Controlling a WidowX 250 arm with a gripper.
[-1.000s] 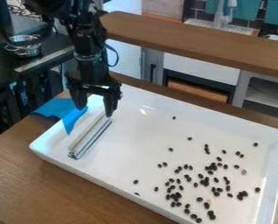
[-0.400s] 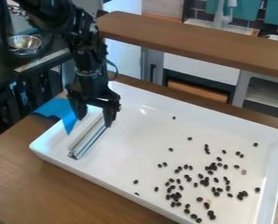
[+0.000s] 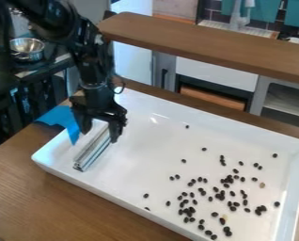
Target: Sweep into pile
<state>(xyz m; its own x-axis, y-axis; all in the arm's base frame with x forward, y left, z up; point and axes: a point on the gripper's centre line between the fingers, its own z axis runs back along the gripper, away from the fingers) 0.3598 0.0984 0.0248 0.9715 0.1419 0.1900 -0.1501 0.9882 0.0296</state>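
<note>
End effector [image 3: 100,132]: spread, over the tray's left end, astride the bar's far part. Bar [image 3: 94,149]: flat, tray's left end. Handling, advised: centre, lower straight, grip squarely across its width. Long axis: roughly along tray [image 3: 291,188]'s left short wall, near tip toward its near wall. Beans [image 3: 229,179]: scattered, tray's right half.

"What do you count around the jaws?"

"On my feed, one metal bar [image 3: 93,151] right by them, one white tray [image 3: 145,160] below, one blue cloth [image 3: 59,116] just left of them, one metal bowl [image 3: 26,46] farther up-left."

"And right of the jaws?"

"I see dozens of dark beans [image 3: 145,195], too clustered for me to count exactly, and two pale bits [image 3: 262,185]."
</note>
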